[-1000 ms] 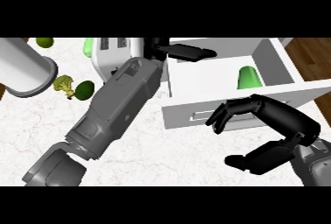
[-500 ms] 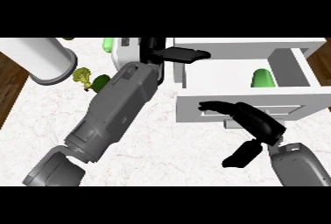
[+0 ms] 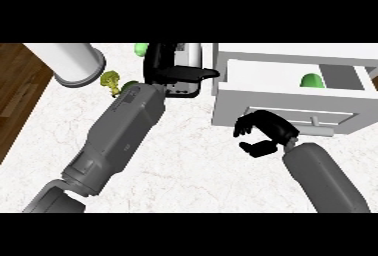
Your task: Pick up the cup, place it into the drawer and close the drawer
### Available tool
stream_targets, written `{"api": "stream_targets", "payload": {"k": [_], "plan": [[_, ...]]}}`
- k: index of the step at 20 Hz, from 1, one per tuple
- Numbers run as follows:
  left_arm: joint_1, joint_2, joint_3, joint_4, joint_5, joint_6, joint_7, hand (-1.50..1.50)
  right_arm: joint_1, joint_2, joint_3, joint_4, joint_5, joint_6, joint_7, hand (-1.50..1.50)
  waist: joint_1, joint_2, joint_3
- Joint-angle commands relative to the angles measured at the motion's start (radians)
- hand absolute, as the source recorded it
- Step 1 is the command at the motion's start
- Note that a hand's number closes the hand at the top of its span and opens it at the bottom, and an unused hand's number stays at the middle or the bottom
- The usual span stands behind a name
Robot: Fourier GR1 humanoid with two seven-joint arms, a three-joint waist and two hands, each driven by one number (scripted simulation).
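Cup (image 3: 311, 80) lies inside the open drawer (image 3: 288, 97), at two o'clock.
Right hand (image 3: 263, 132), fingers curled on nothing, touches the drawer front; left hand (image 3: 173, 70), fingers extended, at twelve; broccoli (image 3: 111, 81) and white canister (image 3: 74, 62) at eleven.

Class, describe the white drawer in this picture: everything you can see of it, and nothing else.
The drawer is white and box-shaped, pulled open from a white cabinet at the upper right. Its flat front panel carries a slim grey bar handle. Inside, against the pale floor, lies a green cup. The right hand, fingers curled, is at the front panel's lower left, beside the handle; whether it touches cannot be told.
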Motion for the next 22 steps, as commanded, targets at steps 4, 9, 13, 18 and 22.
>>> {"api": "stream_targets", "payload": {"k": [4,9,13,18,22], "plan": [[0.069,0.071,0.004,-0.094,0.015,-0.068,0.042,-1.50,-0.176,0.026,-0.131,0.335,-0.014,-0.130,-0.201,1.50,0.046,0.017,0.006],[0.159,0.107,-0.009,-0.150,0.013,-0.120,0.032,-1.50,-0.329,-0.035,-0.243,0.459,-0.052,-0.161,-0.220,1.50,0.078,0.023,0.006],[0.167,0.093,-0.027,-0.170,0.007,-0.118,0.050,-1.50,-0.426,-0.081,-0.299,0.528,-0.068,-0.177,-0.181,1.50,0.095,0.032,0.006],[0.203,0.143,-0.018,-0.188,0.018,-0.169,0.056,-1.50,-0.448,-0.142,-0.342,0.514,-0.117,-0.121,-0.184,1.50,0.123,0.039,0.005],[0.215,0.145,-0.030,-0.197,0.009,-0.172,0.063,-1.50,-0.454,-0.156,-0.357,0.499,-0.142,-0.088,-0.176,1.50,0.131,0.042,0.005]]}}
